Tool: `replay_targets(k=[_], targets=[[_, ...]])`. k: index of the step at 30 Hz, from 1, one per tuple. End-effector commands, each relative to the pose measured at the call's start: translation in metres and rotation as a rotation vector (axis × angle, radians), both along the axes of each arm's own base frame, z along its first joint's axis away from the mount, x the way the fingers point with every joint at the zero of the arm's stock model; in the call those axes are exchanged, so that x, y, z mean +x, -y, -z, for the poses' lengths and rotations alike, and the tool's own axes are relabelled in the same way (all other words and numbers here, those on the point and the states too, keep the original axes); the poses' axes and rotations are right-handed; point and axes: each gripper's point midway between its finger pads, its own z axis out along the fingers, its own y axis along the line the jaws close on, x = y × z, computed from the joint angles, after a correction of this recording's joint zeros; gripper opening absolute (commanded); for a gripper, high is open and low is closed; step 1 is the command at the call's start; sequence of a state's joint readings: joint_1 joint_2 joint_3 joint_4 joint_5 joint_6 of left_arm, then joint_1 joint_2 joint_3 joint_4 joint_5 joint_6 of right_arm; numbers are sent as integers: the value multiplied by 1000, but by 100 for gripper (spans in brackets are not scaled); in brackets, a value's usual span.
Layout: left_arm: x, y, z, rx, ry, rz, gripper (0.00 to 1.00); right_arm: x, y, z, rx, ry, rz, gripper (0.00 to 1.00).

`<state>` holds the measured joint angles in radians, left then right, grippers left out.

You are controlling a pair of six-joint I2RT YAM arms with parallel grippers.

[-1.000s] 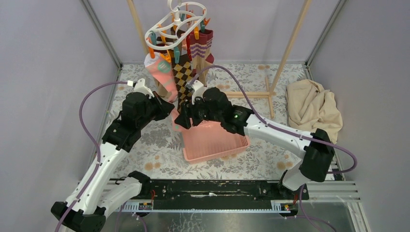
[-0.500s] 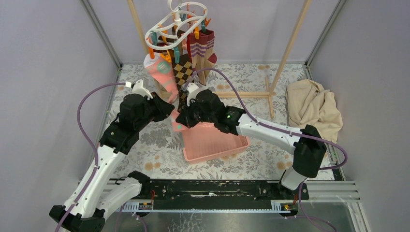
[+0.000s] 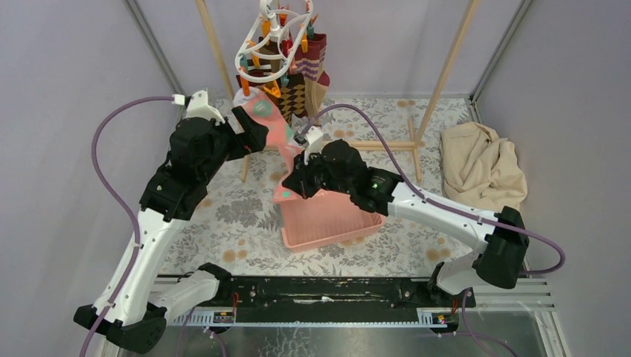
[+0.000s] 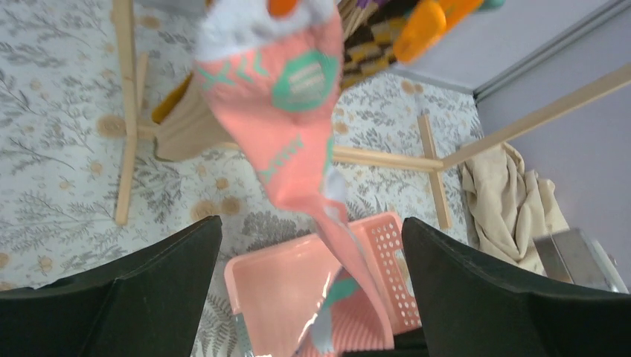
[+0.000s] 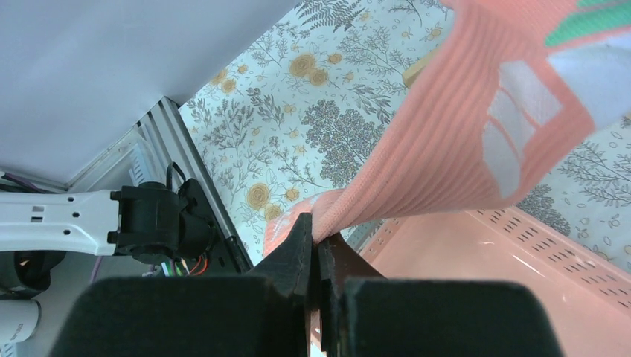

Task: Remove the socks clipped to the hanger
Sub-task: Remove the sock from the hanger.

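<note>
**Top view:** the hanger (image 3: 274, 37) hangs beyond the basket (image 3: 338, 219). A pink sock (image 3: 269, 130) stretches from it down to the basket's far-left corner.

**Left wrist:** the left gripper (image 4: 310, 223) gapes wide, its fingers (image 4: 134, 297) clear of the sock. The cuff sits under an orange clip (image 4: 283, 6).

**Right wrist:** the right gripper (image 5: 316, 234) pinches the sock's toe above the basket.

**Advisable:** pull steadily basketward, along the sock, lest the hanger swing.

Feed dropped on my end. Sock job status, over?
Left tool open by the pink sock. Right tool shut on its lower end. Cuff looks clipped to the hanger. Basket below.
</note>
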<state>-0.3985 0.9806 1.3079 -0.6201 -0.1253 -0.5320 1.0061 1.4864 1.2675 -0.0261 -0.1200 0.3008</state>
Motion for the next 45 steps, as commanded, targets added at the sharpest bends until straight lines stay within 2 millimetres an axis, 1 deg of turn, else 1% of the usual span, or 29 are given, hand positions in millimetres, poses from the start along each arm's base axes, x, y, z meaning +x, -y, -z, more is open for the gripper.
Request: replay_targets(k=[1, 3, 6, 9, 12, 16, 18, 20, 22, 24, 28, 34, 39, 45], targets=[[12, -18, -20, 74, 49, -82, 99, -5, 14, -19, 13, 57, 11, 0], [22, -22, -23, 86, 46, -107, 99, -8, 20, -22, 14, 65, 15, 0], [32, -24, -29, 66, 59, -114, 99, -8, 30, -23, 3, 83, 32, 0], [41, -18, -34, 37, 81, -92, 99, -9, 38, -25, -4, 97, 43, 0], [52, -12, -33, 24, 93, -79, 99, -10, 43, -26, -14, 104, 52, 0], [63, -14, -39, 26, 164, -93, 99, -12, 47, -24, -22, 104, 50, 0], [67, -14, -47, 23, 208, -90, 99, -13, 49, -22, -24, 102, 51, 0], [69, -9, -57, 14, 252, -63, 99, -14, 51, -21, -26, 103, 55, 0], [69, -2, -72, -10, 305, -26, 99, -14, 52, -20, -29, 103, 56, 0], [68, 7, -81, -29, 344, 21, 99, -14, 53, -20, -30, 104, 58, 0], [64, 23, -95, -62, 412, 113, 98, -15, 53, -22, -27, 104, 56, 0], [53, 39, -110, -90, 477, 213, 90, -21, 55, -23, -33, 86, 33, 0], [55, 48, -108, -73, 478, 254, 86, -28, 56, -26, -32, 64, 7, 0], [56, 57, -103, -58, 471, 301, 85, -41, 54, -27, -49, 22, -52, 0]])
